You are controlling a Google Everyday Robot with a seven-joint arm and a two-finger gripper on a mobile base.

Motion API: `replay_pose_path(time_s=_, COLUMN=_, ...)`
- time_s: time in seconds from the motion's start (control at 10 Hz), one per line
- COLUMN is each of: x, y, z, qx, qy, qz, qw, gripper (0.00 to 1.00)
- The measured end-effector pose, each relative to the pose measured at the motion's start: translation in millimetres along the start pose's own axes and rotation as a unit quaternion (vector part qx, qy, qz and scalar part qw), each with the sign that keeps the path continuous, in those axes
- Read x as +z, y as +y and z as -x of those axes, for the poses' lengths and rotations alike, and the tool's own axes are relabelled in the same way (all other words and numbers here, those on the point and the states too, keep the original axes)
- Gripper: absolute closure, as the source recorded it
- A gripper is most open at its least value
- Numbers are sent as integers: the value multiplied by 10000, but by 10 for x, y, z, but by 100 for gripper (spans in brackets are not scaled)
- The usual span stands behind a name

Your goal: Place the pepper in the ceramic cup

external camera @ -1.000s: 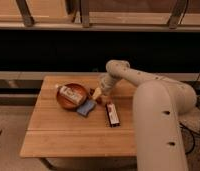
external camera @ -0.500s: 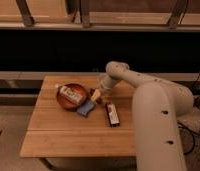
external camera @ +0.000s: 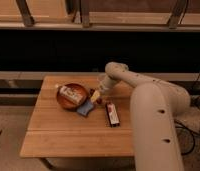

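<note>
Against half a second ago, little has moved: my hand [external camera: 99, 90] stays low at mid-frame, just right of the bowl [external camera: 68, 95], over what seems to be the ceramic cup [external camera: 95, 96]. Spread or pinching, I cannot tell. I cannot spot the pepper on the table [external camera: 68, 135], so I judge the placement unfinished.

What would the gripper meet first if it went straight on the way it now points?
Probably the ceramic cup: the gripper sits just above it, pointing down and left, right of the bowl. Depth is unclear, so it might instead reach the blue pad.
</note>
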Motion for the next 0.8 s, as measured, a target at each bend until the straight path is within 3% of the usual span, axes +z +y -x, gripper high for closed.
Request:
replay_pose_path(time_s=0.3, x=32, y=-24, z=2, qx=-25, qy=77, qz=-50, qw=10000, gripper=36)
replay_pose_path(time_s=0.4, x=41, y=-43, z=-1, qx=-21, qy=103, qz=-90, qw=9999, gripper=41)
replay_pose_path(time_s=0.8, x=68, y=-60, z=3, qx=-5, qy=172, qz=-167, qw=9997, gripper=75)
